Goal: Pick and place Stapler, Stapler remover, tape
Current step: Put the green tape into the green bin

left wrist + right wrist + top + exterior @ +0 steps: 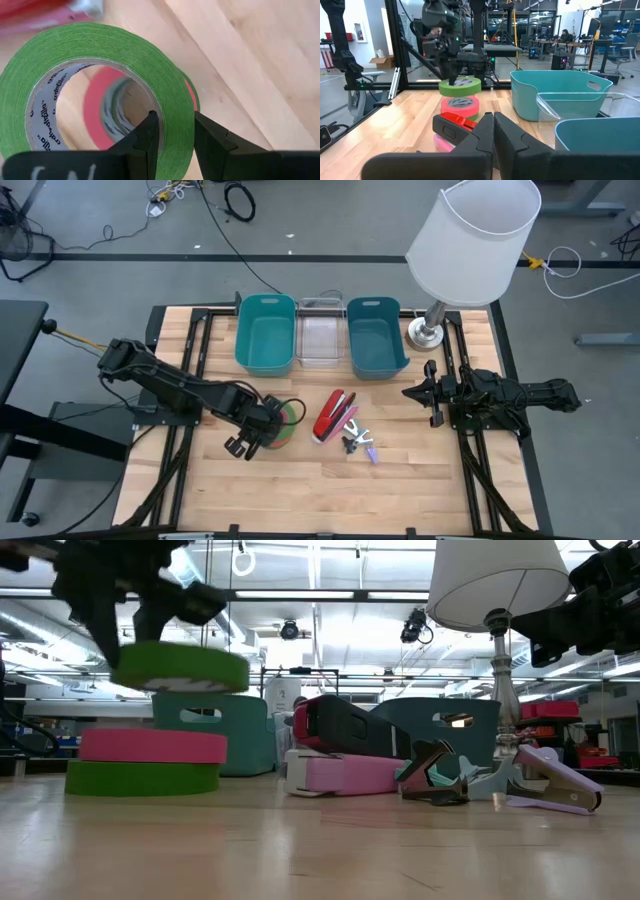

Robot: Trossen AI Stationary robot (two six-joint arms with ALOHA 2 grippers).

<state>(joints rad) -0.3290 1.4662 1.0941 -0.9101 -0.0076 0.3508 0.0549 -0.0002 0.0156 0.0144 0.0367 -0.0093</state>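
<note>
A green tape roll (180,668) hangs in the air above a pink roll (152,745) that lies flat on another green roll (142,778) on the table's left half. My left gripper (172,117) is shut on the lifted roll. To the right lies a red and black stapler on a pink one. A staple remover (358,442) lies just beyond it, nearer the front edge. My right gripper (420,392) waits shut at the table's right side, pointing level toward the middle. My left gripper holds the lifted green roll by its wall (176,142), one finger (147,135) inside the hollow core and the other finger (212,142) outside. The fingers come steeply from above. The roll hangs nearly level, clear of the pink roll beneath it.
Along the far edge stand a teal bin (266,332), a clear bin (322,340) and a second teal bin (375,335). A lamp with a white shade (470,240) stands on its metal base (428,330) at the far right.
</note>
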